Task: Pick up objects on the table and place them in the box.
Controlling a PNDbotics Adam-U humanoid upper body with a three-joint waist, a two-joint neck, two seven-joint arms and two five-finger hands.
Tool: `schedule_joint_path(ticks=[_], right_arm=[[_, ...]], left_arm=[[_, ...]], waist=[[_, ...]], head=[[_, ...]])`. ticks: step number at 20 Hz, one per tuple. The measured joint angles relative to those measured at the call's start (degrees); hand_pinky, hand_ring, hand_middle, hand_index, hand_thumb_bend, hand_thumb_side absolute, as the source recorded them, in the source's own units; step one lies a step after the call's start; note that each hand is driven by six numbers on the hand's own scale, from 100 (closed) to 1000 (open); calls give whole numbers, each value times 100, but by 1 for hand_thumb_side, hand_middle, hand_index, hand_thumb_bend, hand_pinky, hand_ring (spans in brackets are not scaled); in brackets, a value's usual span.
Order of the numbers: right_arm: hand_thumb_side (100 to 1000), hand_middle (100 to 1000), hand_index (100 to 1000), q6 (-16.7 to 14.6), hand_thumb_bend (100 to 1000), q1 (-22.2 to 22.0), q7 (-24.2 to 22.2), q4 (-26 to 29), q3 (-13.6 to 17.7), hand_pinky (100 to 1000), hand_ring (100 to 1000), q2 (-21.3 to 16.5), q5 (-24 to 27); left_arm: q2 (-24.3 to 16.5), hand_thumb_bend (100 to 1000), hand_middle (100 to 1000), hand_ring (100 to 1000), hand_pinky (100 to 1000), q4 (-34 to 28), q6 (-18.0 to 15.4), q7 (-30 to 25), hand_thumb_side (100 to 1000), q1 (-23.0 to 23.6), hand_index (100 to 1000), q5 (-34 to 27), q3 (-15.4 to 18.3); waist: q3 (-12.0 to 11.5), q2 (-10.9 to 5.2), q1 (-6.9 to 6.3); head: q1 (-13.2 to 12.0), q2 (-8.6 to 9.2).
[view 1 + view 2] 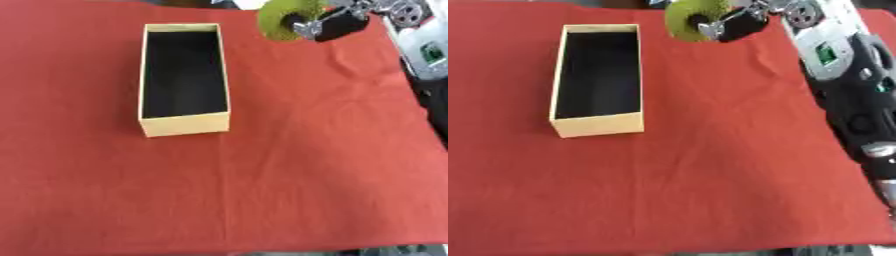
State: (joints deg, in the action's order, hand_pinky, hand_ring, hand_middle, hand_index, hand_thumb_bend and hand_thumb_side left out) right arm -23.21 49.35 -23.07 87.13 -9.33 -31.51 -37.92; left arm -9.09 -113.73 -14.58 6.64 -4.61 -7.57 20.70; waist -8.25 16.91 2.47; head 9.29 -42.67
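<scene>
1. The right hand (328, 25) reaches in from the upper right, at the far edge of the red cloth (306, 165) that covers the table.
2. Its fingers are curled round a yellow-green round object (282, 19), which it holds just to its own left, at the fingertips.
3. The object is held above the cloth.
4. The box (185, 125), tan outside and black inside, lies open on the cloth to the left of the hand and nearer the robot, apart from the hand and the object.
5. Nothing is visible inside the box but its dark floor.
6. The right forearm (846, 75), silver and black, runs down the right side of the right eye view, behind the hand.
7. The left hand shows in neither view.
</scene>
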Motion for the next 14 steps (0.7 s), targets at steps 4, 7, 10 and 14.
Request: schedule_joint_path(ticks=[4, 7, 10, 14], right_arm=[[100, 488, 593, 135, 100, 274, -31, 25, -155, 775, 622, 571, -476], [100, 491, 597, 290, 100, 418, -30, -37, -297, 773, 620, 1061, -1000], [100, 489, 596, 476, 100, 485, 74, -254, -413, 760, 612, 1516, -1551], [100, 492, 599, 769, 100, 491, 386, -650, -475, 758, 615, 2007, -2216]], left_arm=[[3, 199, 854, 835, 591, 0, 0, 0, 730, -2, 682, -8, 0], [31, 199, 854, 835, 591, 0, 1, -1, 730, -16, 682, -22, -2], [49, 200, 855, 836, 591, 0, 8, -8, 732, -44, 682, -30, -3], [53, 201, 856, 837, 591, 0, 28, -28, 734, -55, 682, -45, -13]], waist=[[-39, 1, -2], [-76, 10, -6], [-103, 30, -7], [-141, 47, -6]], head=[[-4, 0], [-4, 3], [-7, 28], [-24, 54]])
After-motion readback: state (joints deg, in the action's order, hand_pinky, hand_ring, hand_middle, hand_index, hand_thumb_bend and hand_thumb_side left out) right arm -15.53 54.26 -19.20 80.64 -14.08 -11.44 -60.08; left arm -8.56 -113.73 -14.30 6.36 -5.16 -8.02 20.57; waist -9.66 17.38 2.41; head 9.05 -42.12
